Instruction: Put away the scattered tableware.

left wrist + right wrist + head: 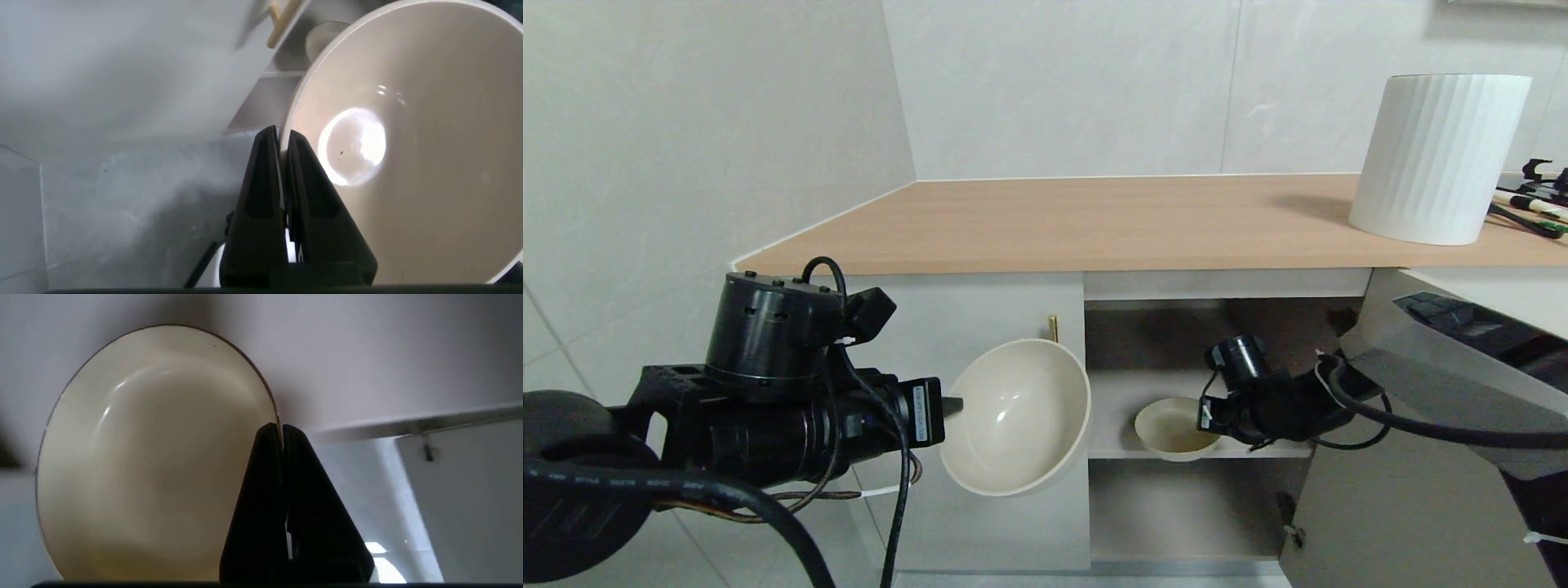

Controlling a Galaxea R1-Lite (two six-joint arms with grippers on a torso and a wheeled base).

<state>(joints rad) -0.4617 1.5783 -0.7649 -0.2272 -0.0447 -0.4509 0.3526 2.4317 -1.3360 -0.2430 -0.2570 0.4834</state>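
**Black arms, one grey shell**

The left arm (768, 425) is matt black and carries a squat black cylinder (768, 327) (a white label (920, 412) sits at the wrist). Thick black cables (727, 498) loop round it, one with a white tie (878, 492). The right arm (1445, 367) has a grey shell. The left gripper (282, 135) and right gripper (282, 433) have black, tapering wedge fingers.
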